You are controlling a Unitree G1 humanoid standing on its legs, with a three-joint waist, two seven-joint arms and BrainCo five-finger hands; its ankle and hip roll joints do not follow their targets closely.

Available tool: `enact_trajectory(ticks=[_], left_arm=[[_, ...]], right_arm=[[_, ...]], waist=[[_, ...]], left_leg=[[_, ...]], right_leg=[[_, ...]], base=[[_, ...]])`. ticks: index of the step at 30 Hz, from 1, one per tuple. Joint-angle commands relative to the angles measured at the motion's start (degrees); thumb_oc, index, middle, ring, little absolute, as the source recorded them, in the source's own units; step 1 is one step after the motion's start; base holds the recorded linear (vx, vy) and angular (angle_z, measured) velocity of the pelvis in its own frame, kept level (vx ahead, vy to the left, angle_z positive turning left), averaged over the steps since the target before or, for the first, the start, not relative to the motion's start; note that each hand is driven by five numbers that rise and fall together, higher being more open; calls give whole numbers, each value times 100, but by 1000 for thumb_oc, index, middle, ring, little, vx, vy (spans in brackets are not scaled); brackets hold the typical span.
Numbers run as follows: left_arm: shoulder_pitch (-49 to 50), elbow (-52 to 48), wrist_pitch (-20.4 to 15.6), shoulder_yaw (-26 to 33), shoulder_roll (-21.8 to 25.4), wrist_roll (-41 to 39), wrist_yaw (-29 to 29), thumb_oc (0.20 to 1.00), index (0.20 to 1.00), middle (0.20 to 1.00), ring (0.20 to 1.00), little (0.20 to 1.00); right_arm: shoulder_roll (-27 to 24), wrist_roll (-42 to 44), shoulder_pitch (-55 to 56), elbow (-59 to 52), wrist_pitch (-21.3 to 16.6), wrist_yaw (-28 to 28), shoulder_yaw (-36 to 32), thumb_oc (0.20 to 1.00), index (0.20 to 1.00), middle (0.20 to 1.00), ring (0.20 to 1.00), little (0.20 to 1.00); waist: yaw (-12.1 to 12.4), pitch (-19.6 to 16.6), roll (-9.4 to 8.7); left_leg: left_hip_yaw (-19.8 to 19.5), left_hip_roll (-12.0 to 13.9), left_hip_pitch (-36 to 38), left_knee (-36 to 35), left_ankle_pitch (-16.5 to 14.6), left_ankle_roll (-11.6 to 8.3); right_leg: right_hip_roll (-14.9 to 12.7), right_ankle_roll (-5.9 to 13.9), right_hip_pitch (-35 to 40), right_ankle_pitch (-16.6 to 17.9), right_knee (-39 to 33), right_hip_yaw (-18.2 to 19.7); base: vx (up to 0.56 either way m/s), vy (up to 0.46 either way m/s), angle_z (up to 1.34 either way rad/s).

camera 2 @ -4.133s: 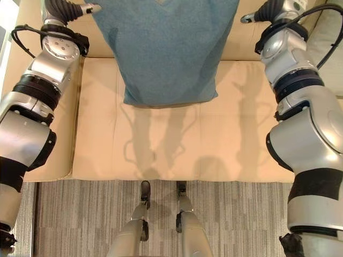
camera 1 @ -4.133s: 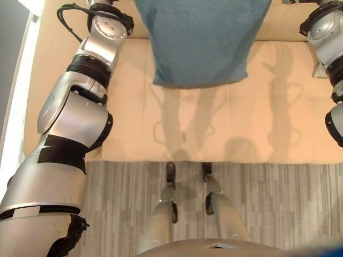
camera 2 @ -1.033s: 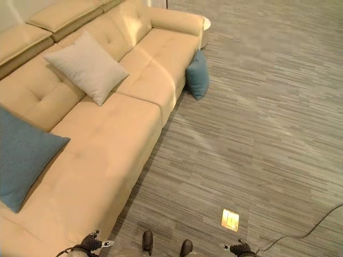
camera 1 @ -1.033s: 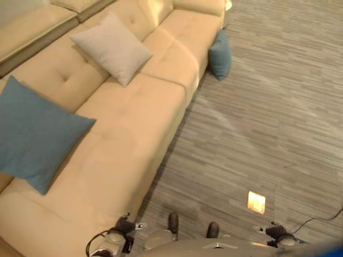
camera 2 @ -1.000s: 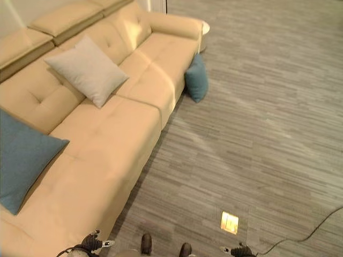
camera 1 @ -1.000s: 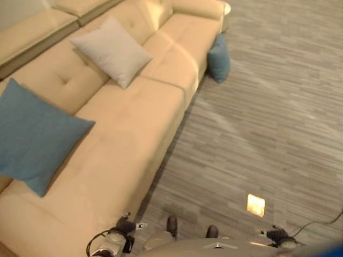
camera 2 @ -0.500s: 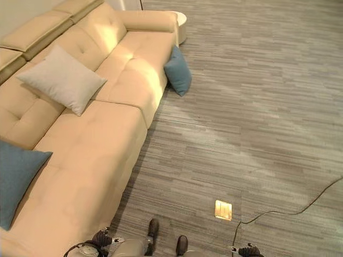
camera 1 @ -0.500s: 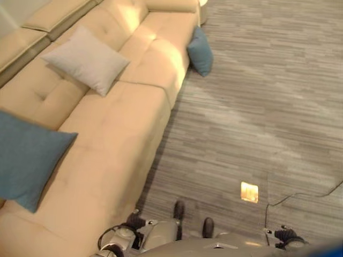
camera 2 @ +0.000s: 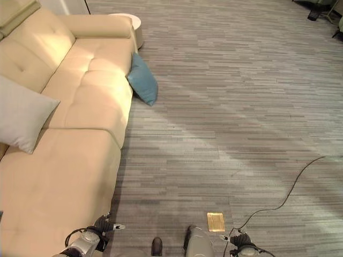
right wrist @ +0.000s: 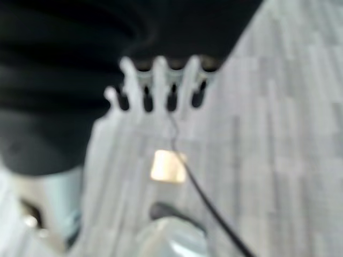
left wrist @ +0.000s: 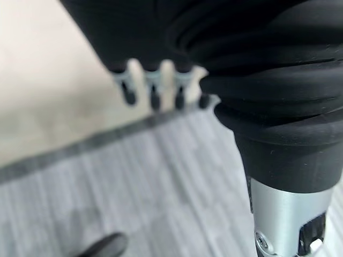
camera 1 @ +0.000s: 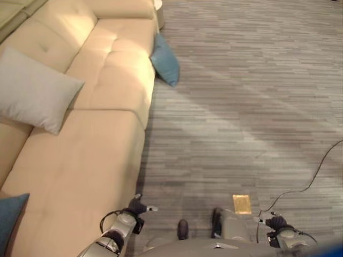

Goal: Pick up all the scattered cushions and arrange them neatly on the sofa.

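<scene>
1. Right eye view: grey cushion (camera 2: 22, 119) already on the sofa (camera 2: 80, 91), propped against the backrest; corner of another blue cushion (camera 1: 9, 217) sits on the seat too.
2. Left to do: blue cushion (camera 2: 142, 81) on the floor (camera 2: 241, 107), leaning against the sofa front (plump, square, slightly tilted).
3. Left hand (left wrist: 153, 88) and right hand (right wrist: 161, 85) both empty, fingers straight and relaxed, well apart from that cushion.
</scene>
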Motion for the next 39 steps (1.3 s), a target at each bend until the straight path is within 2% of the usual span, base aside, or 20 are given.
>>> enact_trajectory(ticks=[1,4,5,6,8,9,13,14,15,17,19,23,25,28,29,30,32,35,38,39], left_arm=[[125,43,-104,221,-80,34,35,1000,1000,1000,1000,1000],[208,175,-116,272,-113,61,26,1000,1000,1000,1000,1000],[197,244,-95,219,-164,144,48,1000,1000,1000,1000,1000],[170,242,-89,187,-178,137,47,1000,1000,1000,1000,1000],[70,167,-96,162,-191,56,52,1000,1000,1000,1000,1000],[28,148,-93,153,-193,14,70,1000,1000,1000,1000,1000],[-81,44,-85,28,-226,-60,54,1000,1000,1000,1000,1000],[-66,34,-82,19,-239,-56,45,1000,1000,1000,1000,1000],[-36,43,-79,1,-259,-31,56,1000,1000,1000,1000,1000],[11,71,-73,0,-275,-2,57,1000,1000,1000,1000,1000],[90,167,-62,44,-275,32,55,1000,1000,1000,1000,1000],[266,267,-21,189,-264,5,48,1000,1000,1000,1000,1000],[254,264,-11,169,-223,75,9,1000,1000,1000,1000,1000],[205,203,-5,132,-156,56,20,1000,1000,1000,1000,1000],[151,158,-22,155,-117,3,49,1000,1000,1000,1000,1000],[142,131,-25,166,-105,7,51,1000,1000,1000,1000,1000],[141,222,-57,238,-105,35,11,1000,1000,1000,1000,1000],[177,330,-84,263,-178,33,29,1000,1000,1000,1000,1000],[114,279,-63,229,-216,-67,35,1000,1000,1000,1000,1000],[-14,174,-57,120,-201,-121,30,1000,1000,1000,1000,1000]], right_arm=[[-243,-99,-64,204,-28,-80,71,1000,1000,1000,1000,1000],[-250,-99,-14,255,-22,-39,87,1000,1000,1000,1000,1000],[-223,13,16,280,-34,-50,60,1000,1000,1000,1000,1000],[-229,67,19,281,-55,-78,39,1000,1000,1000,1000,1000],[-235,245,23,251,-81,-111,9,1000,1000,1000,1000,1000],[-217,324,12,231,-90,-119,-4,1000,1000,1000,1000,1000],[-230,394,-7,216,-83,-128,14,1000,1000,1000,1000,1000],[-234,362,-8,213,-78,-131,32,1000,1000,1000,1000,1000],[-233,337,10,203,-86,-137,43,1000,1000,1000,1000,1000],[-250,295,30,207,-96,-144,61,1000,1000,1000,1000,1000],[-248,291,66,238,-102,-118,41,1000,1000,1000,1000,1000],[-235,222,100,274,-68,-52,-23,1000,1000,1000,1000,1000],[-231,128,37,226,-90,-9,7,1000,1000,1000,1000,1000],[-186,107,-42,137,-106,-8,76,1000,1000,1000,1000,1000],[-179,97,-91,79,-125,1,140,1000,1000,1000,1000,1000],[-189,78,-95,67,-126,1,159,1000,1000,1000,1000,1000],[-190,69,-109,98,-89,-8,167,1000,1000,1000,1000,1000],[-188,87,-26,212,-81,7,176,1000,1000,1000,1000,1000],[-183,265,44,270,-72,-12,100,1000,1000,1000,1000,1000],[-231,348,67,268,-85,-88,74,1000,1000,1000,1000,1000]], waist=[[17,-60,1],[-48,-198,-31],[-68,-296,-60],[-80,-263,-107],[-17,-127,-261],[-7,-104,-292],[111,-89,-276],[135,-89,-216],[162,-100,-122],[226,-89,-35],[304,-109,1],[365,-260,8],[374,-234,14],[271,-124,115],[185,-80,142],[151,-38,130],[-41,-38,35],[-152,-233,29],[-165,-224,-15],[-114,-56,-164]], left_leg=[[-605,94,-160,491,-186,-294],[-657,235,36,596,-215,-471],[-596,364,-99,1055,120,-696],[-499,417,-335,1582,332,-803],[-369,417,-871,2499,553,-853],[-313,421,-987,2622,550,-832],[-177,87,-1497,1830,170,-619],[-209,38,-1502,1395,279,-592],[-244,30,-1579,895,614,-588],[-333,-13,-1705,454,977,-614],[-184,-8,-1867,406,1220,-705],[-265,-61,-1615,564,938,-446],[-223,-104,-1340,660,649,-214],[-344,-24,-957,583,463,-109],[-468,-8,-646,468,306,-127],[-481,-11,-532,453,235,-152],[-663,-11,-162,416,-36,-264],[-879,154,102,609,-203,-448],[-755,342,-310,1828,357,-742],[-454,410,-1020,2816,637,-751]], right_leg=[[173,226,732,883,-854,-81],[206,219,870,942,-1010,-29],[327,111,1146,907,-1156,-29],[301,77,1283,901,-1206,-50],[270,-41,1535,842,-1337,-91],[291,-77,1618,810,-1405,-99],[347,-51,1922,621,-1542,-87],[424,-47,1989,563,-1534,-60],[551,-47,2062,477,-1526,-35],[688,-88,2235,337,-1518,54],[809,-129,2515,102,-1436,243],[601,-46,2563,-210,-779,322],[365,171,2103,129,625,328],[244,122,1382,417,1433,245],[305,15,935,330,815,65],[281,23,968,391,487,-22],[368,183,695,845,-834,196],[468,122,873,942,-994,514],[496,-46,1223,796,-1020,424],[413,-187,1495,702,-1080,383]], base=[[317,-228,5],[312,-270,28],[237,-307,41],[188,-364,26],[96,-291,17],[129,-246,3],[215,-142,-4],[320,-77,0],[286,-54,-10],[356,-58,-17],[441,-34,-29],[356,64,-67],[353,84,-44],[306,-13,-12],[486,-128,9],[630,-246,22],[589,-287,21],[462,-293,80],[287,-318,76],[221,-367,54]])
